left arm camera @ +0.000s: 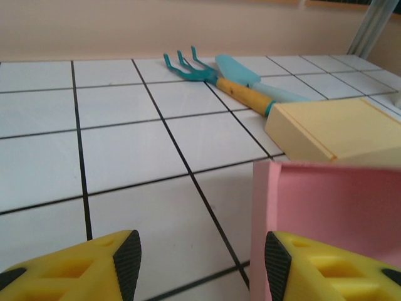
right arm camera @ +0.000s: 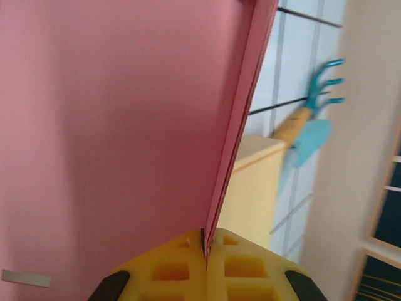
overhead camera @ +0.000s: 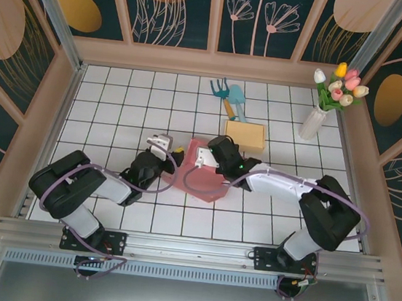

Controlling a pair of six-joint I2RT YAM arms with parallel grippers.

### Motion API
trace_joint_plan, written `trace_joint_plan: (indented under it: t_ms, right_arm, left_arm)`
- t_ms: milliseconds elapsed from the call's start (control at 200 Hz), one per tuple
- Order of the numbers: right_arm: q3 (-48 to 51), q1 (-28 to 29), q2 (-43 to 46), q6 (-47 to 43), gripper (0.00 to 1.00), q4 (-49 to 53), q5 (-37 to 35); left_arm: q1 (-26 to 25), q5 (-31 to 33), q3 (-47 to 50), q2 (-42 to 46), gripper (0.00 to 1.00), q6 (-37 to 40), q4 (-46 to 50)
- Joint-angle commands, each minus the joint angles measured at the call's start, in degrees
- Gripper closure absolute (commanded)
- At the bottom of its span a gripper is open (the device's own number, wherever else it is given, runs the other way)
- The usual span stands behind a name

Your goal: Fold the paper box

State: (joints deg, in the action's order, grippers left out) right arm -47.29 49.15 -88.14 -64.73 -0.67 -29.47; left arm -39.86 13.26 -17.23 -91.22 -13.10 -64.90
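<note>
Our right fingers pinch the raised wall of the pink paper box; our left fingers stand spread, its corner just ahead. If we pull unevenly, that thin wall may crease or slip free

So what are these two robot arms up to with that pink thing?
They are folding a pink paper box in the middle of the tiled table. The right pincer is shut on the edge of a raised pink panel of the box. The left pincer is open, low beside the box, holding nothing. A yellow box, a teal garden rake and a vase of tulips sit further back.
</note>
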Motion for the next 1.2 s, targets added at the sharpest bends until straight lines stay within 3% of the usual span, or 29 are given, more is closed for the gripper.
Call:
trace_joint_plan:
  t_ms: [0,100,250,390,736,1196]
  right_arm:
    - [4.4,1.6,3.7,-6.5,1.0,-14.4,-9.1]
    - [7.0,2.9,5.3,-9.8,1.0,-20.4,-11.6]
    - [6.3,3.8,5.7,-8.8,1.0,-18.8,-11.6]
    - [4.4,4.0,4.5,-5.7,1.0,-15.6,-11.5]
    - [4.1,4.9,3.3,-2.8,1.0,-13.0,-9.8]
    - [3.1,5.5,3.2,1.4,1.0,-8.6,-6.5]
  left_arm:
    - [0.2,-1.8,2.3,2.3,0.43,-0.2,-2.9]
    - [0.2,-3.4,4.2,5.1,0.43,-0.2,-4.3]
    - [0.1,-8.7,5.2,7.7,0.43,-0.9,-4.9]
    - [-0.7,-11.6,4.1,4.5,0.4,-1.3,-7.3]
    - [-0.9,-9.1,-4.7,-8.3,0.38,-1.9,-9.1]
    - [-1.1,0.1,-10.6,-14.1,0.41,-2.7,-8.4]
